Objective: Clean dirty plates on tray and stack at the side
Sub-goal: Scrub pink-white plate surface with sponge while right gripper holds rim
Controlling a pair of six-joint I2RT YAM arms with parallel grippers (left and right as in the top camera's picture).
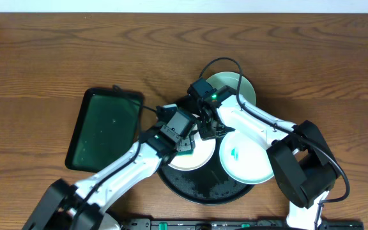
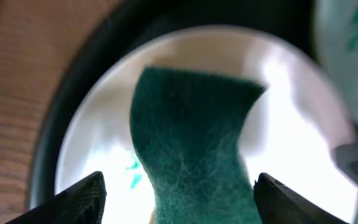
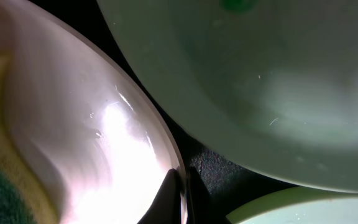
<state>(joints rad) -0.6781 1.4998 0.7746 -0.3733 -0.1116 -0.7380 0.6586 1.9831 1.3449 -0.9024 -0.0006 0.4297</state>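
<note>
A wooden surface (image 1: 43,57) is seen with a round black tray (image 1: 203,188) and, to its left, a green tray (image 1: 104,128). Two plates are set on the black tray: a left plate (image 1: 193,160) and a teal-smeared right plate (image 1: 245,163). A third plate (image 1: 241,86) is set on the tray's back edge. A green sponge (image 2: 191,143) is laid on the left plate, between the spread fingers of the open left hand (image 2: 182,193). The right hand (image 3: 179,193) is closed on that plate's rim.

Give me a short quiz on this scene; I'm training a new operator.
1. True or false: the green sponge lies on a plate.
2. How many plates show overhead? A two, B three, C four.
3. Which arm's fingers pinch that plate's rim?
Key: 1 true; 2 B; 3 the right fingers.
</note>
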